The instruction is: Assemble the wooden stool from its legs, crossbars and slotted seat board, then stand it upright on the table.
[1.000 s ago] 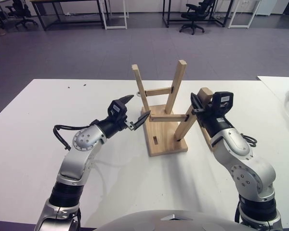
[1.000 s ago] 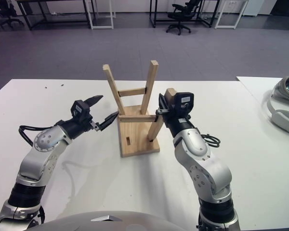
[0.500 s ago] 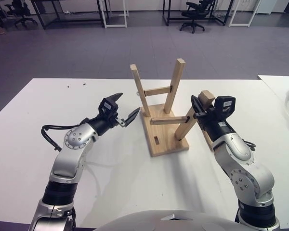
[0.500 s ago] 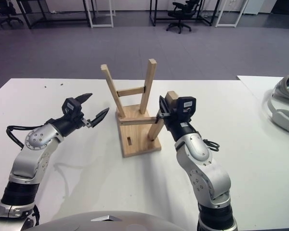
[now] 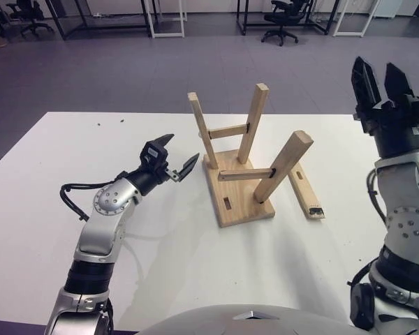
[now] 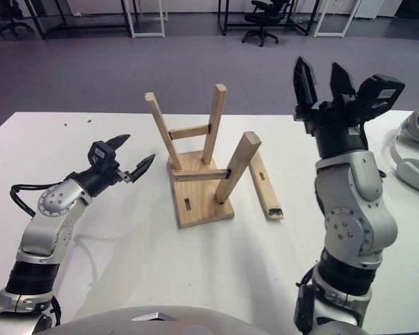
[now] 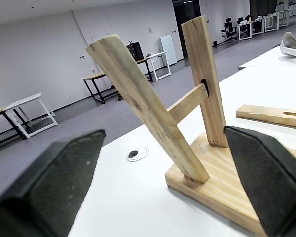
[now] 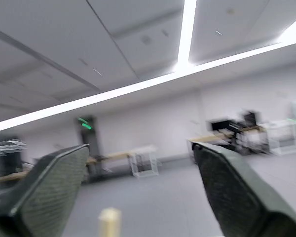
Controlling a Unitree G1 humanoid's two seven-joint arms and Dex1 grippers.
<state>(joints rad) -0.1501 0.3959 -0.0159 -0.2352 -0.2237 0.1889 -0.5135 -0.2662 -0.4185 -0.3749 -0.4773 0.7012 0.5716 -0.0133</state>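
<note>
stool [image 5: 237, 188]: inverted, three legs up, on tabletop [image 5: 49, 181] toward far edge | loose leg [image 5: 306, 194]: flat just beside it, right-edge side | left end effector [image 5: 182, 147]: apart, empty, near stool | right end effector [image 5: 373, 66]: raised, apart, empty

A: What sat before the left hand [image 7: 165, 143]?

B: Its two dark fingers [image 7: 59, 182] were spread wide, touching nothing. Between them a seat board [image 7: 222, 182] lay flat on the white tabletop [image 7: 128, 207], with two legs [image 7: 148, 108] leaning upward, joined by a crossbar [image 7: 186, 102].

A: Anything else?

B: A loose slotted bar [image 7: 271, 115] lay beyond the board, and a small round port [image 7: 137, 154] was set in the tabletop.
</note>
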